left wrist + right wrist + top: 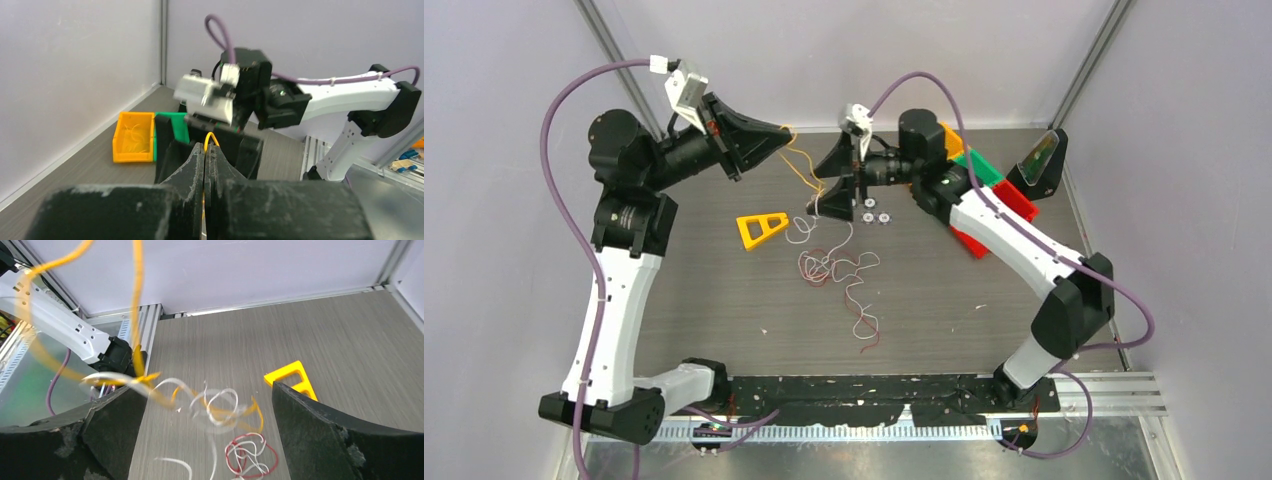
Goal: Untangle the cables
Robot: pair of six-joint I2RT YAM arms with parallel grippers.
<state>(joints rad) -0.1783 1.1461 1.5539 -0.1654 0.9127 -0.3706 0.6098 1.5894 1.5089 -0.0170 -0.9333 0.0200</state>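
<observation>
My left gripper (pixel 781 134) is raised at the back left and shut on the yellow-orange cable (pixel 802 165), whose small loop (pixel 211 137) pokes out above the closed fingertips (pixel 200 155). That cable hangs down to my right gripper (pixel 820 186), which is open. In the right wrist view the yellow-orange cable (pixel 136 315) and a white cable (pixel 220 402) dangle, blurred, between the wide-apart jaws of my right gripper (pixel 208 390), touching neither finger. On the table below lie tangled white and red cables (pixel 834 265), with the red loop (pixel 250 455) at the bottom.
A yellow plastic triangle (pixel 761 228) lies left of the tangle. Three small metal discs (pixel 876 215) sit under the right wrist. Orange (pixel 950 140), green (pixel 980 168) and red bins (pixel 1014 200) stand at the back right beside a black stand (pixel 1039 162).
</observation>
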